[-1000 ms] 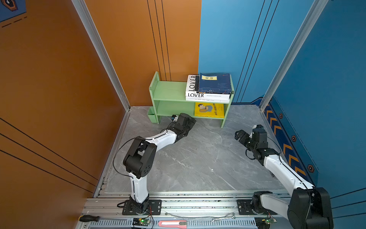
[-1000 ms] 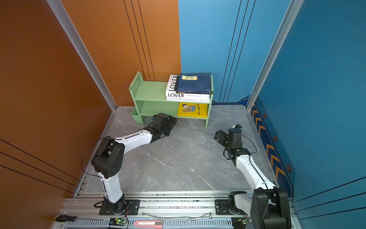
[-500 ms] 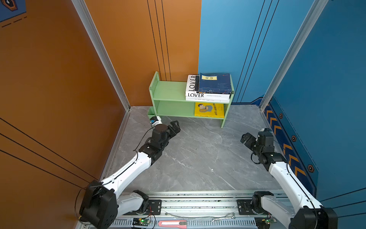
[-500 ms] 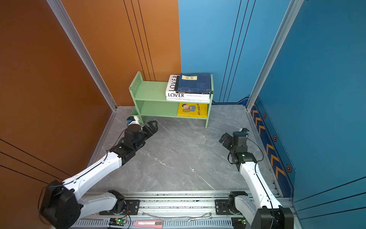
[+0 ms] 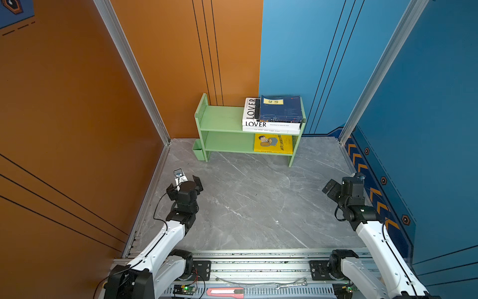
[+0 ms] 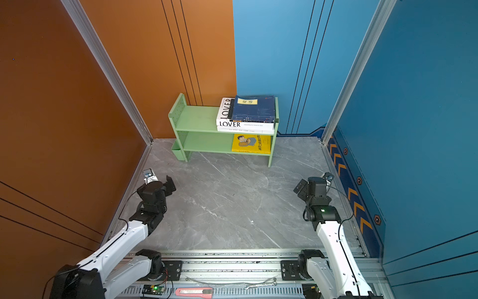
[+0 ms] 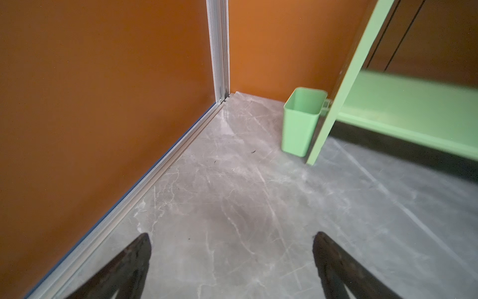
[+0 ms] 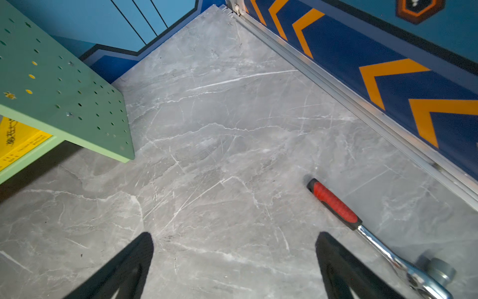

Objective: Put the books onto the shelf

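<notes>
Orange wall (image 5: 77, 116) on one side, blue wall (image 5: 426, 116) on the other, grey marble floor (image 5: 258, 207) between. No book lies on the floor in any view.

Shelf (image 5: 222, 121) stands at the back, against the middle of the wall. Every book in view is on it, at its blue-wall end. Top tier holds a flat stack: plain white book (image 5: 271, 131) at the bottom, white LOVER book (image 5: 254, 123) on that, navy book (image 5: 280, 110) on top. A dark sliver under the navy one may be more books, so the count can't be confirmed. Yellow cartoon book (image 5: 273, 143) lies flat on the lower tier.

Left gripper (image 5: 184, 184) hangs low by the orange wall, jaws wide apart, nothing between them. Right gripper (image 5: 345, 181) does the same by the blue wall, also empty. Both are well apart from the shelf.

Judgement: placing looks finished and this is the wrap-up step. Next move calls only for parking the arms, or a closer look at the stack if a count is wanted.

View differences:
- Both top views give the whole stack and both arms.
- Only the right wrist view shows a red-handled ratchet (image 8: 333, 202) on the floor near the right gripper, plus the shelf's hole-dotted side panel (image 8: 64, 85).
- Left wrist view shows the little green cup (image 7: 301, 121) close up at the shelf's side, and no books.
</notes>
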`<state>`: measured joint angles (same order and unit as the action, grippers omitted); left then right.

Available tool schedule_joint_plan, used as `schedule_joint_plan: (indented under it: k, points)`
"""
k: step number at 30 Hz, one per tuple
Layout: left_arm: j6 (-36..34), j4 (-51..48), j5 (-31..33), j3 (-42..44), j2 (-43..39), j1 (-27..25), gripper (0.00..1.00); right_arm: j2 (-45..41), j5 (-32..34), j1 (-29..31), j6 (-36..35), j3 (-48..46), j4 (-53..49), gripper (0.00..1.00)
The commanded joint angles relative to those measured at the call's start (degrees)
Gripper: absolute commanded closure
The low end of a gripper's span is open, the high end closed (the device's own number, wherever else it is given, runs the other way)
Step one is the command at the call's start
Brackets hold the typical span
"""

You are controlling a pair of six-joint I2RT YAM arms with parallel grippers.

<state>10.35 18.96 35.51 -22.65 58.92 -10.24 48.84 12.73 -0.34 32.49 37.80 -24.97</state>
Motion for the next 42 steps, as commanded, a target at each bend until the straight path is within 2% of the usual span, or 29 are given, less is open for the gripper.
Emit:
schedule_joint_plan:
  k: [1,5,9,13,15,17,19,20,21,22,25,29,32,37,42]
  points:
    - [-7.60,15.41,0.85,4.08,4.23,1.03,0.02,-1.41,3.58,-0.28,-0.75,1.27,-3.35,0.00]
    - [-6.69,27.70,-2.87,7.77,12.14,3.20,0.02,-1.55,4.13,-0.28,-0.26,1.63,-5.38,0.00]
    - [-8.73,40.15,-4.02,9.01,19.96,3.34,0.02,-0.98,5.45,-0.28,-0.32,2.51,-7.82,0.00]
    - [-11.32,45.43,-9.35,7.61,27.55,3.13,0.02,-0.41,6.95,-0.25,-0.24,3.23,-9.08,0.00]
    - [-12.48,43.01,-12.96,6.37,29.39,2.84,0.02,-0.34,7.94,-0.28,0.11,3.26,-9.44,0.00]
    - [-13.71,45.47,-12.57,4.48,33.15,2.86,0.02,-0.57,8.95,-0.28,0.62,2.95,-9.41,0.00]
    - [-9.97,33.68,-14.64,1.51,29.67,5.07,0.02,-0.59,9.49,-0.36,0.90,2.66,-9.25,0.00]
    - [-8.32,32.39,-16.77,1.17,29.55,7.14,0.02,-0.50,10.02,-0.36,1.15,2.50,-8.97,0.00]
    - [-8.04,35.53,-19.49,2.26,30.06,8.26,0.02,-0.28,10.28,-0.43,1.16,2.16,-8.32,0.00]
    - [-8.10,36.95,-19.28,2.60,30.52,8.28,0.02,-0.24,10.80,-0.41,0.88,1.79,-7.41,0.00]
    - [-8.06,35.83,-18.95,2.23,30.20,8.13,0.02,-0.37,12.66,-0.45,-0.37,-0.76,-2.66,0.00]
    - [-8.44,35.80,-18.27,2.23,30.35,7.63,0.02,-0.63,15.34,-0.63,-3.92,-7.86,8.50,0.00]
    - [-9.12,35.79,-16.69,1.94,30.47,6.74,0.02,-1.98,11.02,-0.55,-11.95,-14.08,19.43,0.00]
    - [-9.24,35.80,-16.41,1.98,30.54,6.56,0.02,-2.47,11.79,-0.72,-16.99,-24.57,42.28,0.00]
    - [-9.37,35.81,-16.34,1.94,30.48,6.47,0.02,1.52,8.15,-0.89,-18.47,-27.94,51.06,0.00]
